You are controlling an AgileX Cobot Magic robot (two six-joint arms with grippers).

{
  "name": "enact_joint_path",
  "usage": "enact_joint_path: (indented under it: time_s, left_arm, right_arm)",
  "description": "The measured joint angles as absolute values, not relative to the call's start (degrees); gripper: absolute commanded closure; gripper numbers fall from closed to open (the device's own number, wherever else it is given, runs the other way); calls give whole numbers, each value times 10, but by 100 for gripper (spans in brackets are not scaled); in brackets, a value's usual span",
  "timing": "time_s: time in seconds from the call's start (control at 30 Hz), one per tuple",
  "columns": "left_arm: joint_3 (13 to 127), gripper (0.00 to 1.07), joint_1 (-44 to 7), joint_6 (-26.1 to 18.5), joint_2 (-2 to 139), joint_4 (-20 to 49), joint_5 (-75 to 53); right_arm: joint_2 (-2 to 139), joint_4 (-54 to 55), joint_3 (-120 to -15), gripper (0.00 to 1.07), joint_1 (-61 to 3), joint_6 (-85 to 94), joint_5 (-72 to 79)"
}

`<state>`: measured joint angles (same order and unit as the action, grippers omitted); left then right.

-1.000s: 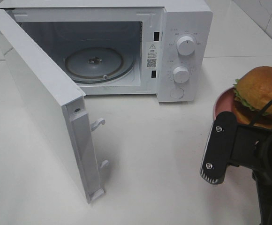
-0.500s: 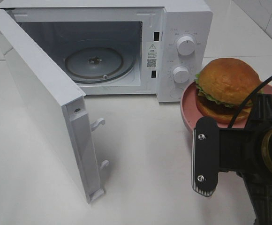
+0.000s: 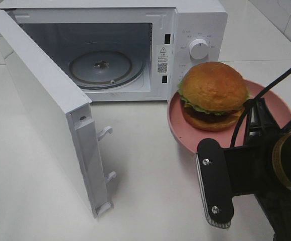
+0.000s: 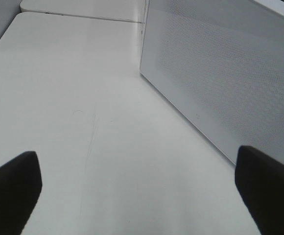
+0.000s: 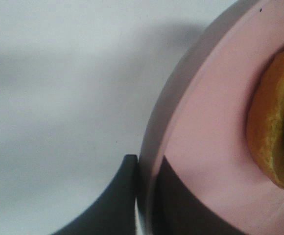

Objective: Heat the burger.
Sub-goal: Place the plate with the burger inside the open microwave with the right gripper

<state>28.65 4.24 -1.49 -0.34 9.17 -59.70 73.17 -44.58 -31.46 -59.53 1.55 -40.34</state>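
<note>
In the high view the burger (image 3: 213, 93) covers the panel of the microwave (image 3: 195, 20) below the knob (image 3: 199, 48). The print round that knob and on the sticker (image 3: 162, 58) is too small to read. The right arm (image 3: 256, 170) hides the near rim of the plate (image 3: 175, 125) and runs off the right and bottom edges. In its wrist view the right gripper (image 5: 147, 191) and the burger are blurred and cropped. The left gripper (image 4: 139, 196) shows only two dark fingers (image 4: 12, 191), cut by the bottom edge.
</note>
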Motion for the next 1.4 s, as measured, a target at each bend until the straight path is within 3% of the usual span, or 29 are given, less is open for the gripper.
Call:
enact_joint_path:
  time_s: [0.3,0.57,0.97,1.4]
  left_arm:
    - [286,6,42,-15,-3,92,-597]
    - [286,6,42,-15,-3,92,-597]
    - [286,6,42,-15,-3,92,-597]
    - [286,6,42,-15,-3,92,-597]
  right_arm:
    - [732,-446,-315,107,-592,97,-339]
    - [733,-405,-313,107,-532,211,-274]
    - [733,-249,-313,107,-436,499,-204]
    - [733,-85,-313,107,-377,774,-202]
